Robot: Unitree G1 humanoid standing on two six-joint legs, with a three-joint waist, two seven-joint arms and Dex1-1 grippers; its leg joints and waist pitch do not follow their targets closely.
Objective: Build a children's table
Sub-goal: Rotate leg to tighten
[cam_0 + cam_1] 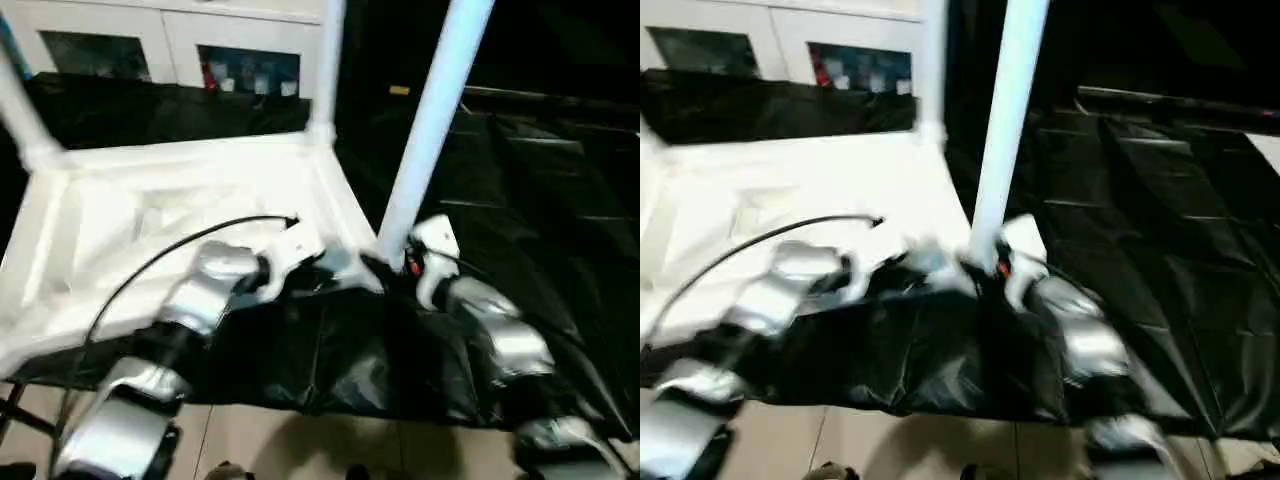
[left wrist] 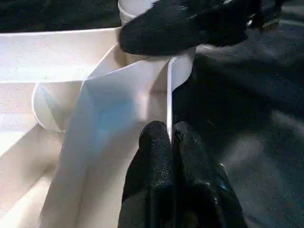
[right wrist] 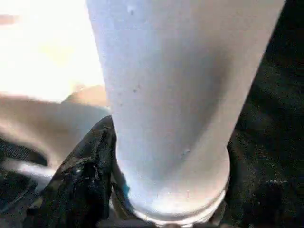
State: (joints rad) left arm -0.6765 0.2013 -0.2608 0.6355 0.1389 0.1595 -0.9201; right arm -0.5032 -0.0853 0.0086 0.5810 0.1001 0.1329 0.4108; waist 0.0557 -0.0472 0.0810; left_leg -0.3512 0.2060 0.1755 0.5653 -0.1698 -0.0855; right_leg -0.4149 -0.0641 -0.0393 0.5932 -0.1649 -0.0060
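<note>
The white table top [image 1: 120, 230] lies underside up on a black sheet, its ribs showing. One leg [image 1: 325, 60] stands in the far right corner socket and another leg [image 1: 20, 115] in the far left one. A third leg [image 1: 432, 130] rises tilted from the near right corner. My right gripper [image 1: 402, 262] is shut around this leg's base, with one black finger [image 3: 85, 171] against the tube [image 3: 175, 95]. My left gripper [image 2: 169, 137] is shut on the thin rim [image 2: 169, 95] of the top, right beside that corner socket [image 2: 142, 9].
The black sheet [image 1: 520, 200] covers the work surface and reaches far to the right. A white cabinet with glass doors [image 1: 170, 45] stands behind. A black cable [image 1: 150, 262] arcs over the top towards my left wrist. Tan floor [image 1: 300, 440] shows at the near edge.
</note>
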